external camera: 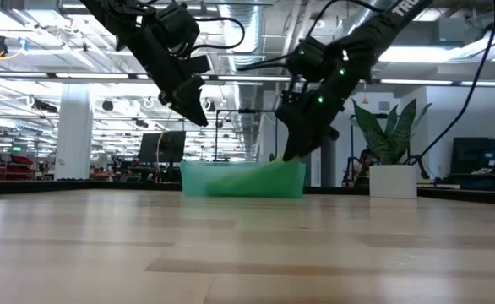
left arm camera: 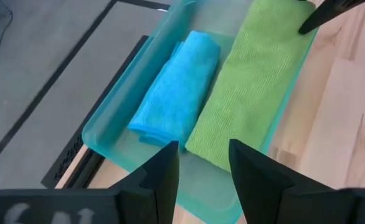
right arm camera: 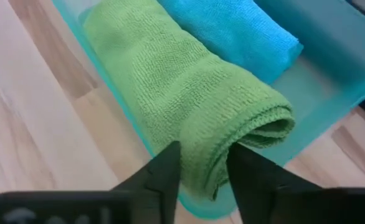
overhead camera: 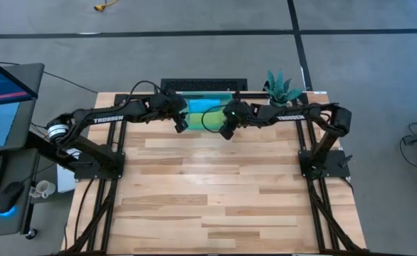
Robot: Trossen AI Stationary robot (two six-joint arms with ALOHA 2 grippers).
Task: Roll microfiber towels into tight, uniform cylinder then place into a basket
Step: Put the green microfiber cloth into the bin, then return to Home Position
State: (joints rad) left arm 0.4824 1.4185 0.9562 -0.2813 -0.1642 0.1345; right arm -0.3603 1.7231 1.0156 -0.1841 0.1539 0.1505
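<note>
The teal basket (overhead camera: 187, 94) stands at the table's far middle; it also shows in the low view (external camera: 243, 179). In it, side by side, lie the rolled sky-blue towel (left arm camera: 176, 87) on the far side and the rolled lime-green towel (left arm camera: 251, 81) along the near wall. My left gripper (left arm camera: 204, 168) is open and empty, above the basket's left end (overhead camera: 182, 124). My right gripper (right arm camera: 204, 168) reaches down at the green roll's right end (overhead camera: 226, 131), opening around it. My right gripper is letting go of the green roll, at the roll's near side by its right end. The fingers come from above, slanting down. The roll lies in the basket against the near wall (right arm camera: 139, 134).
A white pot with a green plant (overhead camera: 280, 87) stands just right of the basket. The bare wooden tabletop (overhead camera: 208, 192) stretches toward the near edge. A desk with a monitor and mouse (overhead camera: 9, 192) is left of the table.
</note>
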